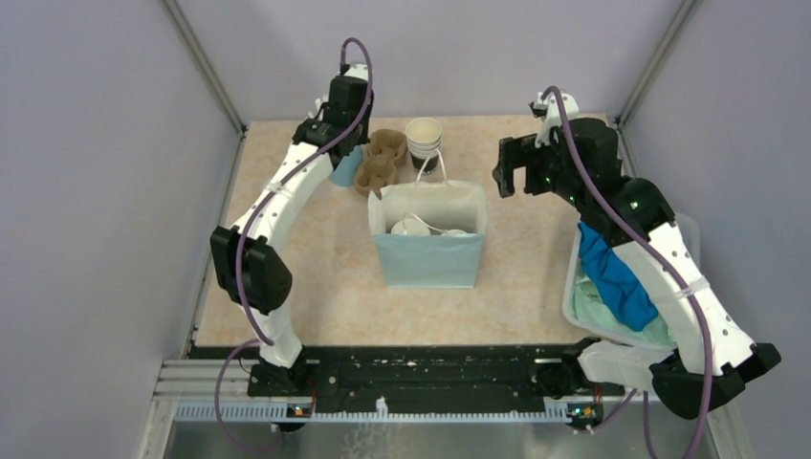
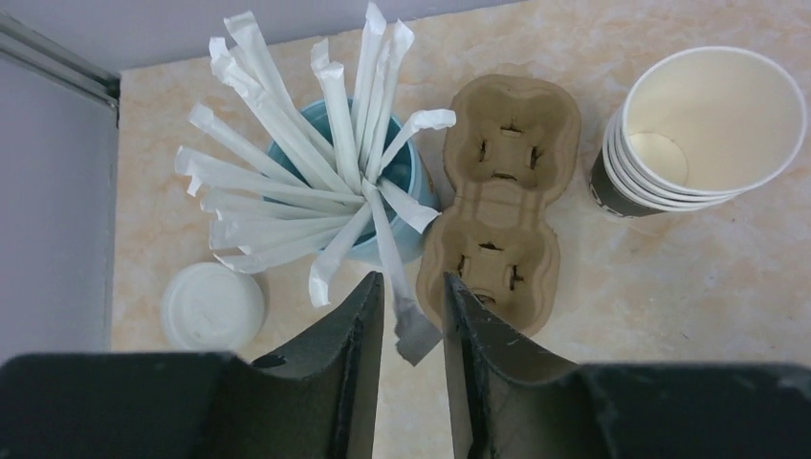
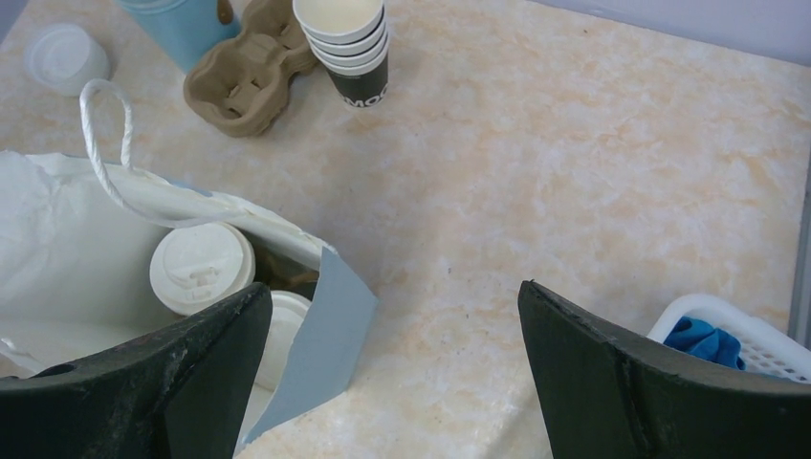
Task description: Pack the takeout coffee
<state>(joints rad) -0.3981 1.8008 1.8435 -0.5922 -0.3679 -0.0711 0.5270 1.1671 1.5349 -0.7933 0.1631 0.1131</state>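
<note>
The takeout coffee shows as two white-lidded cups (image 3: 201,268) (image 3: 277,335) standing inside the light blue paper bag (image 1: 428,258), whose mouth is open. My right gripper (image 3: 394,287) hangs open above the table just right of the bag, with nothing between its fingers. My left gripper (image 2: 412,279) is at the far left over a light blue cup (image 2: 397,182) full of white wrapped straws (image 2: 287,191). Its fingers stand narrowly apart, and the end of one straw (image 2: 411,330) lies in the gap without being pinched.
A brown pulp cup carrier (image 2: 502,201) lies beside the straw cup. A stack of empty dark paper cups (image 2: 708,124) stands to its right. A loose white lid (image 2: 212,306) rests by the left wall. A white basket (image 1: 684,239) with blue cloth sits at the right edge.
</note>
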